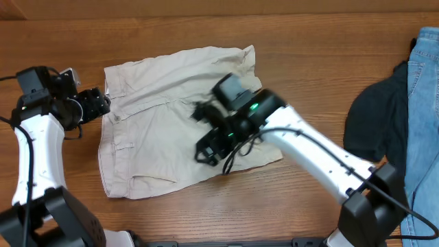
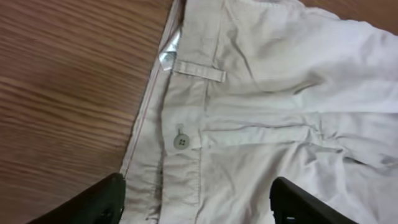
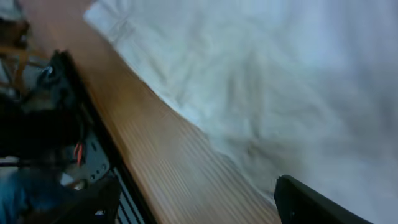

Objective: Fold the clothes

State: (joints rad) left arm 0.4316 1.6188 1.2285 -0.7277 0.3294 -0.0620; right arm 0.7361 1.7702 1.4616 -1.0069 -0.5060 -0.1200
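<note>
Overhead, the shorts [image 1: 164, 116] lay flat on the left-centre of the table [image 1: 309, 41], with the waistband towards the left gripper [image 1: 96, 104] and the leg hems to the right. They were well apart from the dark garment [image 1: 381, 116] and the jeans [image 1: 422, 103] at the right edge. The right gripper [image 1: 204, 134] hung over the middle of the cloth, blurred. The risk I judged here was dragging: a finger catching the fabric on a sideways pass would bunch it and skew any fold line. The cream cloth looked rumpled, with shallow creases running along the legs.

From the left wrist, the gripper's fingers [image 2: 99, 202] stood wide apart with nothing between them, poised above the waistband edge. Closing there could pinch only the top layer – or scrape the wood – so the layer underneath would lag behind when lifted. A button [image 2: 181, 140], a belt loop [image 2: 199, 68] and a small white tag [image 2: 169, 53] showed. The cotton looked thin and limp.

From the right wrist, the view was soft and blurred. Its fingers [image 3: 311, 199] were spread open and held nothing, and pale cloth lay close to the table's near edge [image 3: 155, 155]. A careless pull that way might slide a hem off the edge.
</note>
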